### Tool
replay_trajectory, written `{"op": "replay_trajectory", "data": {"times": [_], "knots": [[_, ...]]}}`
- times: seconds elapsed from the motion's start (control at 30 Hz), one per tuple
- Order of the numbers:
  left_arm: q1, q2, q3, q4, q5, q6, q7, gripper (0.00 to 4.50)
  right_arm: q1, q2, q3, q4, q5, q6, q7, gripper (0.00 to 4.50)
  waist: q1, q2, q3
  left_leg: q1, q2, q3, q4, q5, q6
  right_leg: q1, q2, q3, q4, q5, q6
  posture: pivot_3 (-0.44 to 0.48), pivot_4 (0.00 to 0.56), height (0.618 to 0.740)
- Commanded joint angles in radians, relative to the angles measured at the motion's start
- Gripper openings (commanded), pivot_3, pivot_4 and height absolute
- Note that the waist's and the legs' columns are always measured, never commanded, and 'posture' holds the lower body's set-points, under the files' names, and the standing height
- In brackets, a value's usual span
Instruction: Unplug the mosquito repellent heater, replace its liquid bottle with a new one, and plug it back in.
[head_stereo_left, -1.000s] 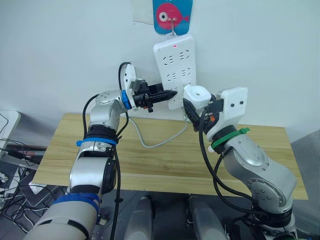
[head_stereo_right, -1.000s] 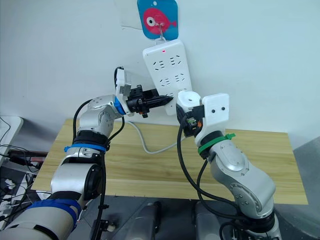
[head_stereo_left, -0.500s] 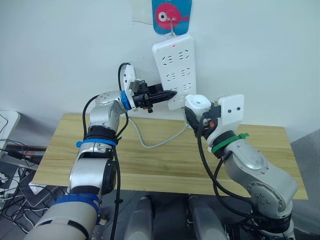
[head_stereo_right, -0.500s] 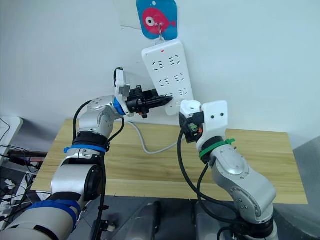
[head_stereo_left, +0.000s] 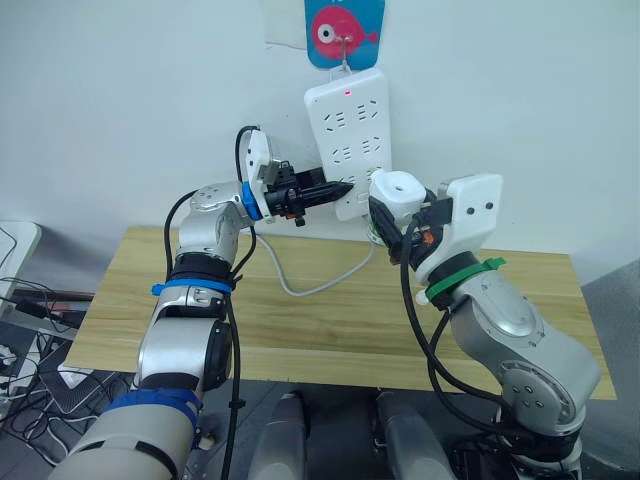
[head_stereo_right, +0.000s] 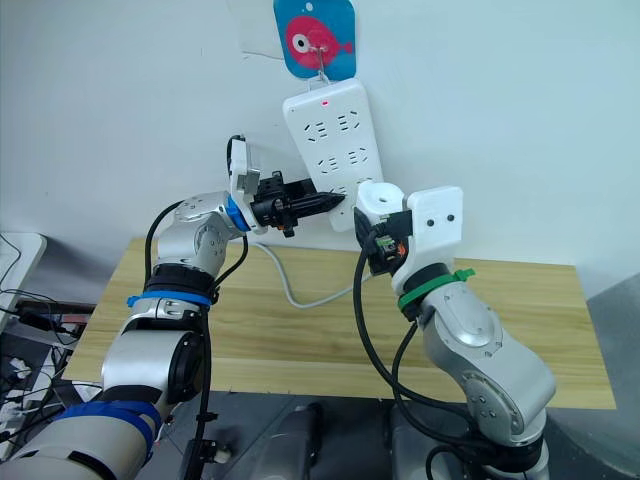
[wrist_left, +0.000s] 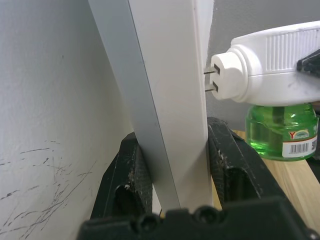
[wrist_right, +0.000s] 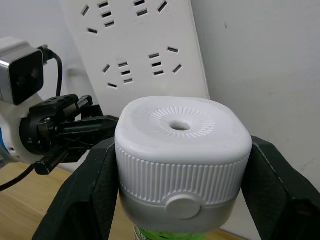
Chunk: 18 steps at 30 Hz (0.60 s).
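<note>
Listing, largest first:

Wall (head_stereo_left: 120, 90): plain white, behind everything; faint scuff marks seen close up in the left wrist view.

Table (head_stereo_left: 330, 320): light wood top, set against the wall, under both arms.

Power strip (head_stereo_left: 350, 125): long, white, multi-socket, hung upright on the wall from a hook; small red light lit near its top; white cable (head_stereo_left: 300, 285) trailing from its lower end down onto the table.

Fish plaque (head_stereo_left: 343, 30): blue backing with a pink fish, on the wall directly above the power strip, carrying the hook.

Left gripper (head_stereo_left: 335, 187): raised at the power strip's lower left edge, black fingers (wrist_left: 131, 172) pinching that edge from front and back, pressed against it on both sides.

Right gripper (wrist_right: 182, 200): raised just right of the power strip's lower end, fingers (wrist_right: 87, 190) clamped on opposite sides of the mosquito repellent heater.

Mosquito repellent heater (head_stereo_left: 397, 195): white, rounded, ribbed band round its side, round vent hole facing up; held clear of the table; two plug prongs pointing at the strip's face, just short of it or barely touching, cannot tell which.

Liquid bottle (wrist_left: 282, 131): green, translucent, labelled with a barcode, fitted under the heater.
</note>
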Motion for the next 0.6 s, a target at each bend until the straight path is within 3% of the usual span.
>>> {"op": "replay_trajectory", "data": {"times": [0.03,0.6], "knots": [[-0.001,0.002,-0.006,-0.04,-0.015,-0.005,-0.001,1.29,-0.019,0.01,-0.01,-0.035,-0.018,-0.003,0.006,3.05,0.001,0.0,0.0,0.0,0.0,0.0,0.0,0.0,0.0,0.0,0.0,0.0,0.0,0.0,0.0,0.117,0.225,0.74],[-0.004,0.005,-0.008,-0.036,-0.01,-0.013,0.005,1.29,0.004,0.037,-0.001,-0.032,-0.047,0.013,0.044,3.05,0.002,0.0,0.0,0.0,0.0,0.0,0.0,0.0,0.0,0.0,0.0,0.0,0.001,0.0,0.0,0.125,0.233,0.74]]}}
